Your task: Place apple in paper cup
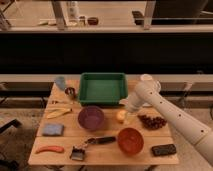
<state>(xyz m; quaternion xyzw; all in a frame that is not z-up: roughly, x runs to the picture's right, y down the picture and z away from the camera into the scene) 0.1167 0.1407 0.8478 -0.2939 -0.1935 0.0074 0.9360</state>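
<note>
Light wooden table (107, 156), planked top. Dark low wall behind it, pale floor beyond.
Green tray (102, 89) at table's far middle.
Purple bowl (91, 118) in front of tray.
Apple (120, 116) on table, just in front of tray's near right corner.
Paper cup (146, 78) just right of tray's far right corner, partly behind arm.
White arm (170, 112) enters from lower right, elbow right of tray, wrist angled down.
Gripper (126, 109) at apple, in front of tray. Cannot tell if it is apart or closed.
</note>
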